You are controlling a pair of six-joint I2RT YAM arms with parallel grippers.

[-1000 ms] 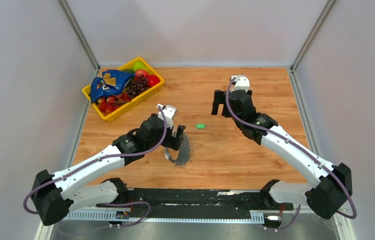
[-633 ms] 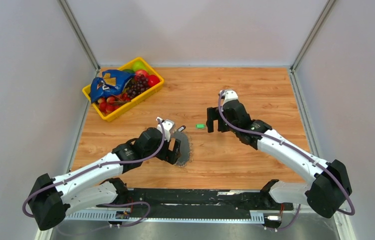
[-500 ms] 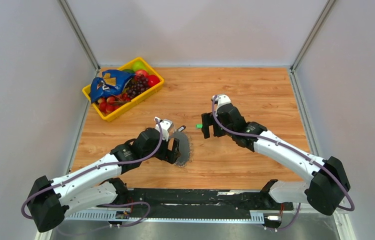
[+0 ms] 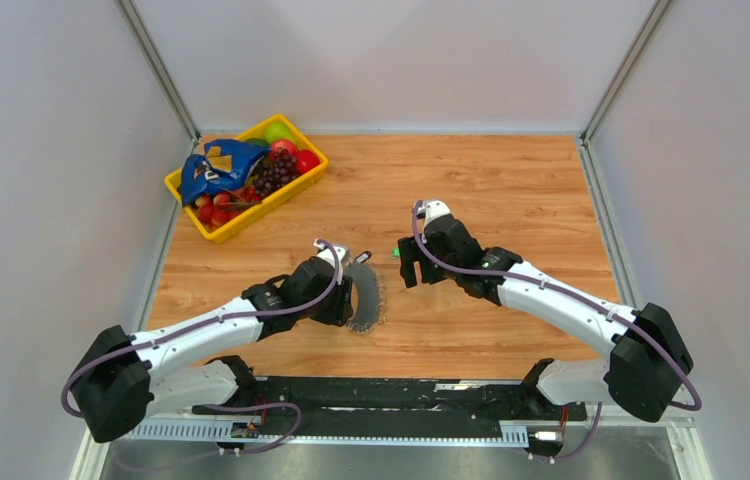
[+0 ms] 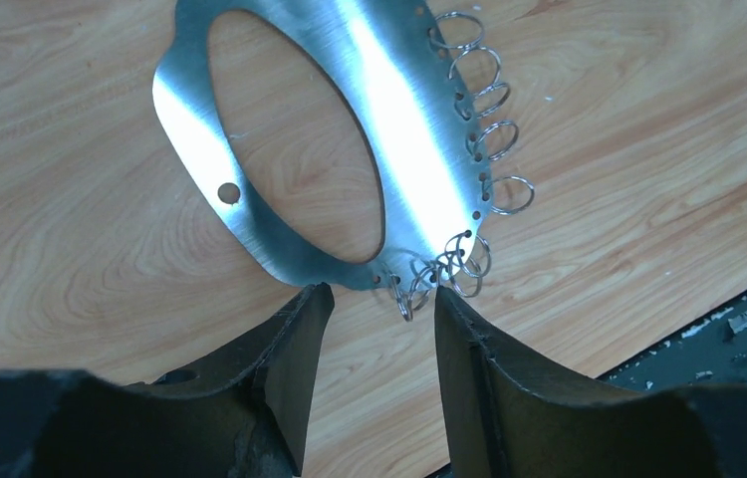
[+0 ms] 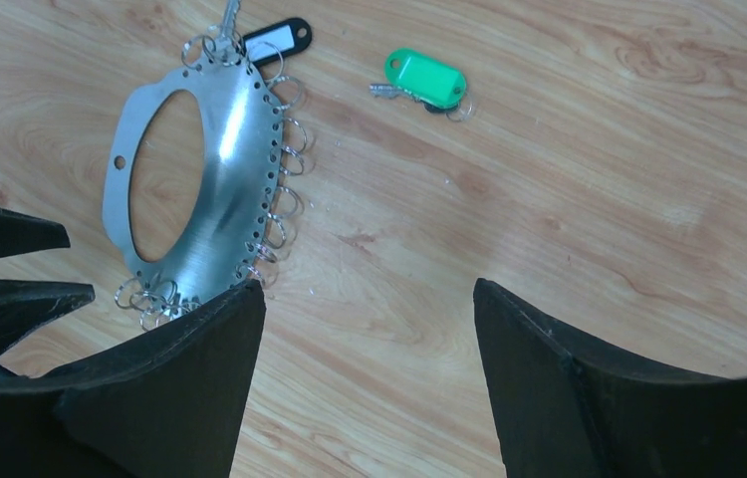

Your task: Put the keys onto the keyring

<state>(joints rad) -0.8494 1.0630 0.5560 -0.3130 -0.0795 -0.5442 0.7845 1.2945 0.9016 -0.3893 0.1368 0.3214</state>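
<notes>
The keyring is a flat steel oval loop lying on the wood, with small split rings along one edge. It also shows in the top view and the right wrist view. My left gripper is half open and empty, its fingertips at the loop's near edge beside a bunch of split rings. A key with a green tag lies apart from the loop. My right gripper is open and empty, short of that key. A black-tagged key lies at the loop's far end.
A yellow basket with fruit and a blue bag stands at the far left. The dark base rail runs along the table's near edge. My left fingers show at the left of the right wrist view.
My right arm has swung left and nearer, up to the green-tagged key. My left gripper has shifted slightly nearer along the keyring. It is closing, now half open; my right gripper stays open.
</notes>
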